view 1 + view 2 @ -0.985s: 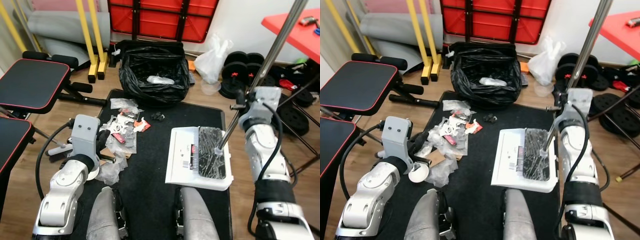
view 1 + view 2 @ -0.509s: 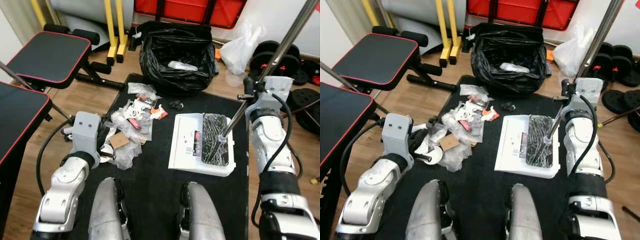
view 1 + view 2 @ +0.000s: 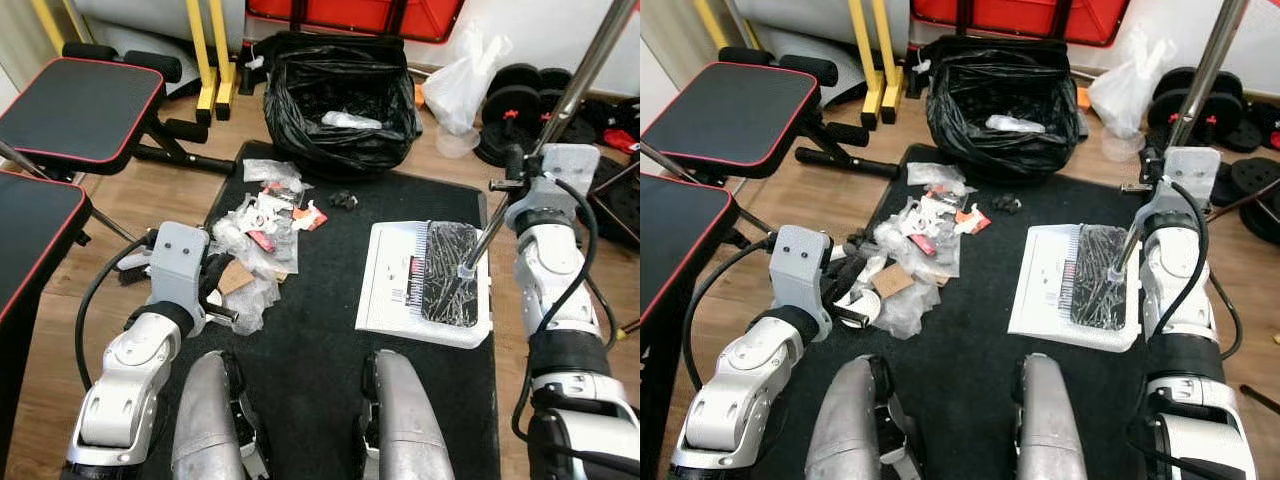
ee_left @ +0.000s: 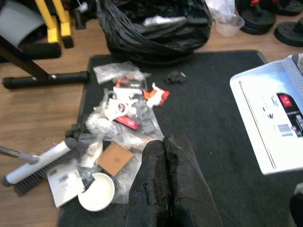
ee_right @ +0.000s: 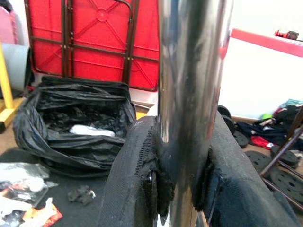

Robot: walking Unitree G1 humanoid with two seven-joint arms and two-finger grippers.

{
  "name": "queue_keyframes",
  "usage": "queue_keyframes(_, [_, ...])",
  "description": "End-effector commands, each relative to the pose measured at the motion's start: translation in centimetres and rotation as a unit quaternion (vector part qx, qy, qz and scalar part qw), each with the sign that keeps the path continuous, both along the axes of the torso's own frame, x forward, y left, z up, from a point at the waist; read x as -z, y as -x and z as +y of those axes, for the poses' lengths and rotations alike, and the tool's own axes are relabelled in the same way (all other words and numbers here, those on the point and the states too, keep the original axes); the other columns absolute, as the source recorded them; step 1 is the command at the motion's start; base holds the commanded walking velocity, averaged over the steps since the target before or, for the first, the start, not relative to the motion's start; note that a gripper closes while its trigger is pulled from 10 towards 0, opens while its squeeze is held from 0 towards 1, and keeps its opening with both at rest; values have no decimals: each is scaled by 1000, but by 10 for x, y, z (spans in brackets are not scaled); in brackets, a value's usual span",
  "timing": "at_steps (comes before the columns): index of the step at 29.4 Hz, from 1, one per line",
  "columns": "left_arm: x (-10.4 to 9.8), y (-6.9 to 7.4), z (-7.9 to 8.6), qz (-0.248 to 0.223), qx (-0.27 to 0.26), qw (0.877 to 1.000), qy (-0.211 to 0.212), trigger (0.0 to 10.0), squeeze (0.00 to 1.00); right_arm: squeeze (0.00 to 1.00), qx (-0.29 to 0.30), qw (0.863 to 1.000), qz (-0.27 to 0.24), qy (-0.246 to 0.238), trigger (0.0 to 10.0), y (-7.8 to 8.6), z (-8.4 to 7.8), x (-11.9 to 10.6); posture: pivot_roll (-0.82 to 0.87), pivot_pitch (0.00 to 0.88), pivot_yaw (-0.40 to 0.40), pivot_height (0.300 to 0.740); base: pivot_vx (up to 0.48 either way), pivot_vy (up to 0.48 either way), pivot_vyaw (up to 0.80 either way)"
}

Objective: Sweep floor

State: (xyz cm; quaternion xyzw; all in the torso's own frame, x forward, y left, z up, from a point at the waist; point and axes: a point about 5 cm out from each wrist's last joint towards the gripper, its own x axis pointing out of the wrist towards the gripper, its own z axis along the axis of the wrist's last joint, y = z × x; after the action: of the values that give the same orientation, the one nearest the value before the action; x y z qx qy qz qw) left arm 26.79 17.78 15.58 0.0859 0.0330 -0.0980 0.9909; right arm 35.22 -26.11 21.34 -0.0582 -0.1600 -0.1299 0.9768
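Gripping the chrome dustpan pole (image 5: 191, 94) with the right gripper (image 5: 182, 179), fingers clamped on both sides of it; pole runs from the white dustpan (image 3: 395, 290) up toward 1 o'clock. Dustpan flat on the black mat (image 3: 310, 330), dark part of it wrapped in plastic. Left gripper (image 4: 165, 179) fingers pressed together, nothing between them, litter pile (image 3: 262, 225) at 10 to 11 o'clock. Hand broom (image 4: 40, 161) on the floor at 9 o'clock from those fingers, long axis running 8-to-2. Left arm nearer the litter; dustpan at 3 o'clock from the pile. Black bin bag (image 3: 340, 105) open at 12 o'clock past the mat, clear plastic scrap inside. Nothing swept into the pan yet, by the look of it.
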Motion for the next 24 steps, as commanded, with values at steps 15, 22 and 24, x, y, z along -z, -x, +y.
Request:
queue_keyframes(15, [1,4,7,20,13,1000,-10,10000,0,0,-28,999,-14,-19,10000,-3,5,0,-25,282,-70,505,0,0,0])
queue_keyframes(22, [-1,1,6,16,14,1000,-9,10000,0,0,-34,999,-4,-21,10000,-5,2,6,-26,268,-72,480,0,0,0])
queue_keyframes(24, [-2,0,6,15,15,1000,-8,10000,0,0,-33,999,-6,-20,10000,-5,0,4,-28,268,-72,475,0,0,0])
